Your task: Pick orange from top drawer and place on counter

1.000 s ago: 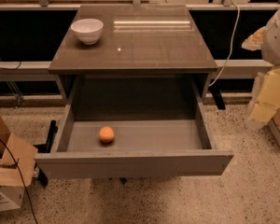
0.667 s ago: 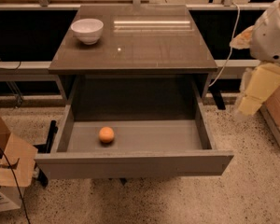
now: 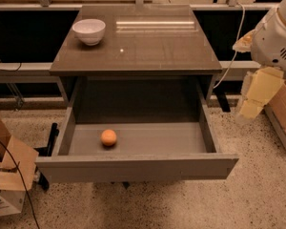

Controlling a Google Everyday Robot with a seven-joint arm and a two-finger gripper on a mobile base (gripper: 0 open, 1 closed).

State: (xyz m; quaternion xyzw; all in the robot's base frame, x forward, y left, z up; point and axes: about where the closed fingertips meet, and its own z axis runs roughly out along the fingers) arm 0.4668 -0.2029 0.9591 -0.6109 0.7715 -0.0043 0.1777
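Observation:
The orange [image 3: 108, 137] lies on the grey floor of the open top drawer [image 3: 133, 168], left of its middle and near the front panel. The counter [image 3: 138, 46] is the glossy dark top of the cabinet above the drawer. My arm comes in from the right edge, with a white rounded body and a pale yellow end. My gripper [image 3: 249, 109] hangs to the right of the cabinet, outside the drawer and well away from the orange, above the speckled floor.
A white bowl [image 3: 89, 31] stands at the counter's back left corner. Cardboard boxes [image 3: 7, 168] sit on the floor at the left and another box [image 3: 282, 116] at the right edge. A cable [image 3: 229, 56] hangs by the cabinet's right side.
My arm has moved left from the right edge, closer to the cabinet's right side. The orange, drawer and bowl have not moved.

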